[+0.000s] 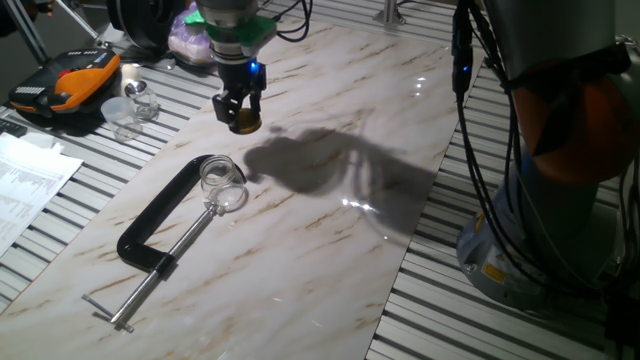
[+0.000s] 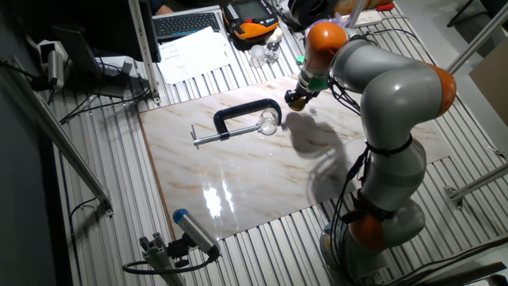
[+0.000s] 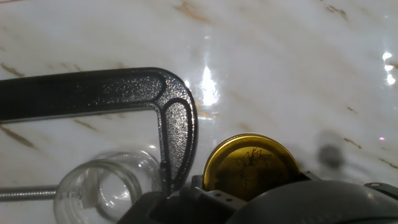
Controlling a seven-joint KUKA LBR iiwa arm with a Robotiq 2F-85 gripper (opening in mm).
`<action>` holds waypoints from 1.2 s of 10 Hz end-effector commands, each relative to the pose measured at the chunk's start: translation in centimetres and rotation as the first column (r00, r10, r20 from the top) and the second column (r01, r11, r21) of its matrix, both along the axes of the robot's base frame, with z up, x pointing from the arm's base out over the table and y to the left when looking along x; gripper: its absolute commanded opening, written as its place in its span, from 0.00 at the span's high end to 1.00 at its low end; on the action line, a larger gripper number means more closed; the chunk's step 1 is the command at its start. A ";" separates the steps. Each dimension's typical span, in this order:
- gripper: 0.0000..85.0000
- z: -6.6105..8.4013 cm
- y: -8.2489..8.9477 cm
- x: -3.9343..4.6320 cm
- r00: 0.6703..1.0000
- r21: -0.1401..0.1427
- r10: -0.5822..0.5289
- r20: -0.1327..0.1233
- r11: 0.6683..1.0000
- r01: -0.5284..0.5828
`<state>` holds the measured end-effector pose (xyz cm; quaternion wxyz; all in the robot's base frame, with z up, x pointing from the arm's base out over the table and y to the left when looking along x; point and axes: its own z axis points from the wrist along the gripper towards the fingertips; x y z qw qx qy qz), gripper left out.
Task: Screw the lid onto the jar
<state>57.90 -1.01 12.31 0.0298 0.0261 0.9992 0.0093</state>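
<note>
Fixed view: my gripper (image 1: pixel 242 118) carries the lid (image 1: pixel 245 124) above the worktop (image 1: pixel 330 230).
Other fixed view: jar (image 2: pixel 269 121) is pinned in the clamp (image 2: pixel 238 114), probably so it won't spin.
Hand view: lid's gold face (image 3: pixel 250 165) is beside the jar, not over it.

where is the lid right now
The lid is gripped in the claw, held in the air above the marble board, off to the side of the jar that sits in the black C-clamp.
</note>
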 end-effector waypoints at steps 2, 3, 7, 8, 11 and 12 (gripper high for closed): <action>1.00 0.3 0.2 0.05 1.000 -0.008 -0.004 0.002 1.000 0.004; 1.00 0.5 0.2 0.15 1.000 -0.009 -0.001 0.002 1.000 0.001; 1.00 0.6 0.1 0.30 1.000 -0.012 0.004 -0.001 1.000 -0.004; 1.00 0.6 0.1 0.33 1.000 -0.014 0.004 -0.001 1.000 -0.004; 1.00 0.6 0.1 0.33 1.000 -0.032 0.010 0.015 0.999 -0.010; 1.00 0.6 0.1 0.33 1.000 -0.038 0.025 0.015 0.999 -0.025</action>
